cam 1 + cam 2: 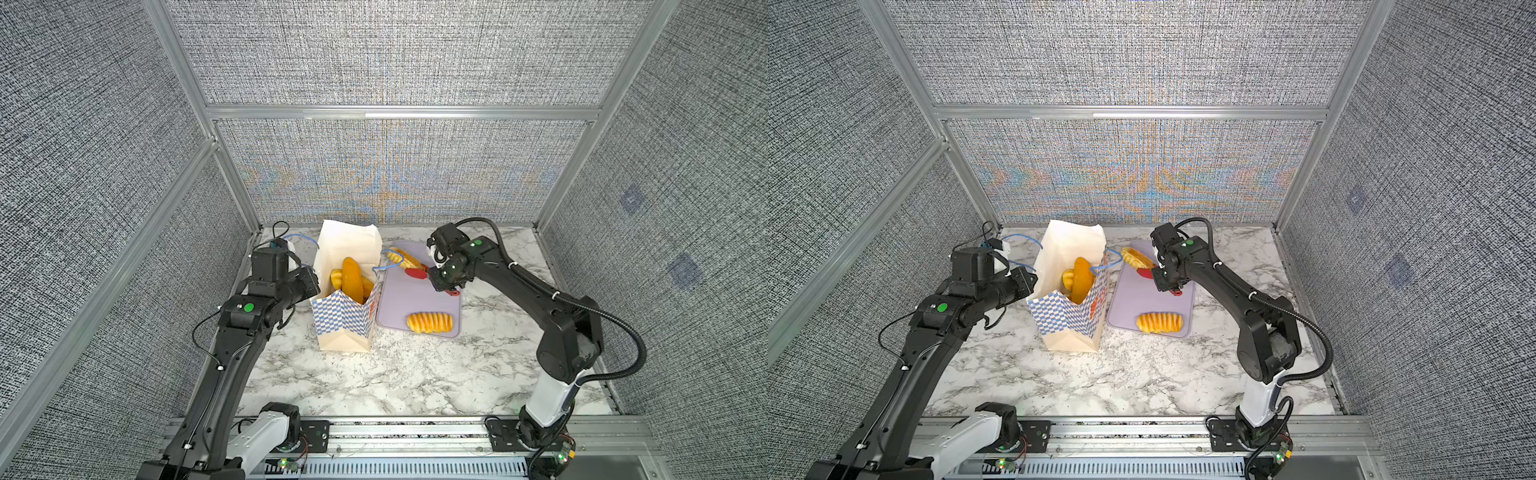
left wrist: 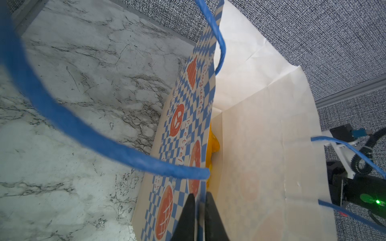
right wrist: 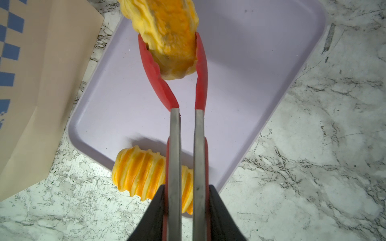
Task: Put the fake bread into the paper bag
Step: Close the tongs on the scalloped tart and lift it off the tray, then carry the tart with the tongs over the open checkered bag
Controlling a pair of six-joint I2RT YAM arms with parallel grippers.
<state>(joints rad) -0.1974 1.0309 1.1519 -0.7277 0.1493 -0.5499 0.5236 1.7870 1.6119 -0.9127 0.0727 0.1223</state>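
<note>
The left gripper (image 2: 200, 197) is closed narrow on the left wall of the paper bag (image 1: 345, 320), apparently to keep its mouth spread. The bag stands a little left of the middle of the tabletop (image 1: 415, 374), with fake bread (image 1: 352, 278) inside. On the lavender tray (image 1: 399, 299) beside it a ribbed roll (image 1: 429, 323) lies at the near edge, and the right gripper (image 3: 186, 187), clamped on red tongs (image 3: 155, 73), holds a twisted pastry (image 3: 171, 37) above the far end.

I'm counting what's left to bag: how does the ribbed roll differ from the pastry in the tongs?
The ribbed roll lies loose on the lavender tray; the flaky pastry is pinched in the red tongs. The ribbed roll has even, smooth ridges; the flaky pastry looks rough and irregular. Both are glossy yellow-orange and outside the paper bag.
</note>
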